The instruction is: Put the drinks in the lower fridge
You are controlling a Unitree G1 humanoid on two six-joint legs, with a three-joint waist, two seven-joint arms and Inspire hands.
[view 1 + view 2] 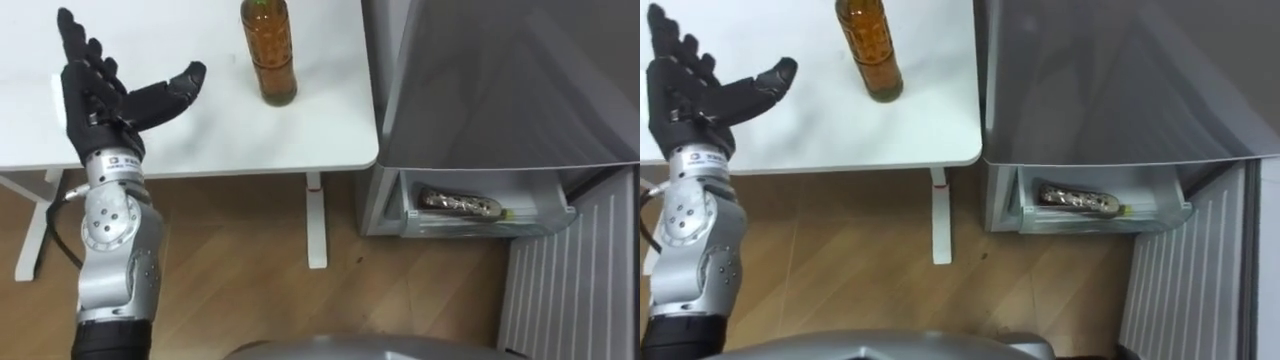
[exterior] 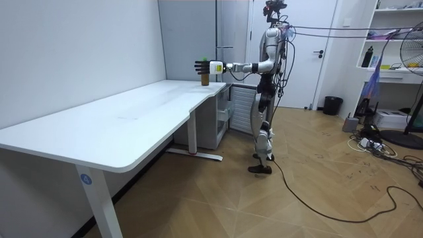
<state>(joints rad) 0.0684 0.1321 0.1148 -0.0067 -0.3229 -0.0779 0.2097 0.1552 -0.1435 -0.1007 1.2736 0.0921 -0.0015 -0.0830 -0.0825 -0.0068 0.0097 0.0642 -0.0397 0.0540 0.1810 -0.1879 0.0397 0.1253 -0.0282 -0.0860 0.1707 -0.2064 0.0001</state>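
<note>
Reaching step: we hold our left hand (image 1: 97, 92) splayed, empty, near the upright amber plastic bottle (image 1: 269, 55) on the flat white table (image 1: 220, 140); next, we judge, closing round it.

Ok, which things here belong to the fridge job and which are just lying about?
Job: amber drink bottle upright on the white desk; open lower fridge drawer, a second bottle lying inside; left hand, fingers open, beside the upright bottle.
Lying about: black bin; floor fan.
</note>
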